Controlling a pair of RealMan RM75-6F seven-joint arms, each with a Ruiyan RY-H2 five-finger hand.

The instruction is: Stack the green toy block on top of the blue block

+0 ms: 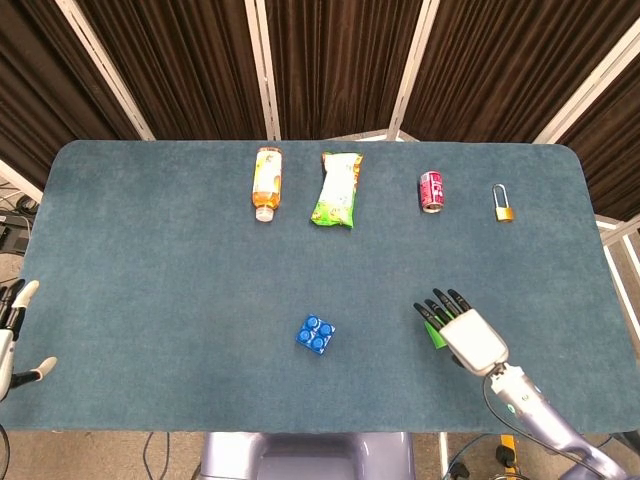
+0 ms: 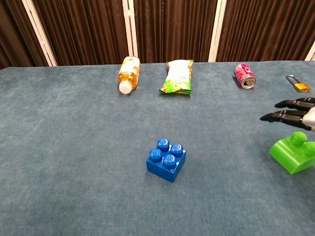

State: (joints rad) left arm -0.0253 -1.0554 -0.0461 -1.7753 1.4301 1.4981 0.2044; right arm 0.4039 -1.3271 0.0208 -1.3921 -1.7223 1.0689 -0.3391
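Observation:
The blue block (image 1: 316, 334) (image 2: 166, 159) sits studs-up near the table's front middle. To its right lies the green block (image 2: 294, 153), of which only a sliver (image 1: 431, 334) shows in the head view, under my right hand (image 1: 462, 327). That hand hovers above the green block with its dark fingers (image 2: 289, 110) stretched out flat and apart, holding nothing. The chest view shows a gap between the fingers and the block. My left hand (image 1: 10, 335) hangs off the table's left edge, fingers apart and empty.
Along the far side lie an orange drink bottle (image 1: 266, 183), a green snack bag (image 1: 337, 188), a red can (image 1: 431, 191) and a brass padlock (image 1: 503, 205). The blue-grey tabletop (image 1: 160, 270) ends well in front of both blocks.

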